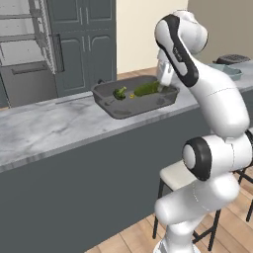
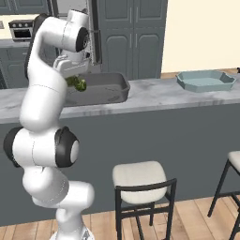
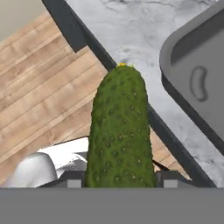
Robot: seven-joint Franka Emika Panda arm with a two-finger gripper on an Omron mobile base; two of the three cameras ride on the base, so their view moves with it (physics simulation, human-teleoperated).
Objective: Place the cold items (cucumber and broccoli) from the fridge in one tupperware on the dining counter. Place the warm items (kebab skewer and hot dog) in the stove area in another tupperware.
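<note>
Tupperware count first: you have two on the marble tabletop (image 2: 154, 96), a dark grey tupperware (image 1: 148, 104) close to the arm and a pale blue tupperware (image 2: 205, 80) well apart from it, further along toward the right of the right base view. Cucumbers: one. Broccoli pieces: one. Stools: a cream-seated stool (image 2: 140, 180) stands in front of the tabletop, and part of a second one shows at the right edge of the right base view.

From the left base view you see into the dark grey tupperware: the broccoli (image 1: 119, 92) lies toward its left end, and the cucumber (image 1: 147, 89) is held in the air outside it, with the gripper (image 1: 164, 74) at its upper end. The cucumber does not touch the tupperware floor.

The right base view gives you what the left one lacks: the pale blue tupperware seen whole, with nothing visible inside it, and the arm in front of the near end of the dark grey one, so only a green bit shows beside the arm.

The hand view shows you the grip itself. The cucumber (image 3: 120, 131) runs up the middle of the picture, its yellow tip pointing away, and the fingers (image 3: 73, 180) sit one on each side of its lower end, clamped on it. Beyond it you see the tabletop edge, the wooden floor (image 3: 48, 87), and a corner of the dark grey tupperware (image 3: 192, 74).
</note>
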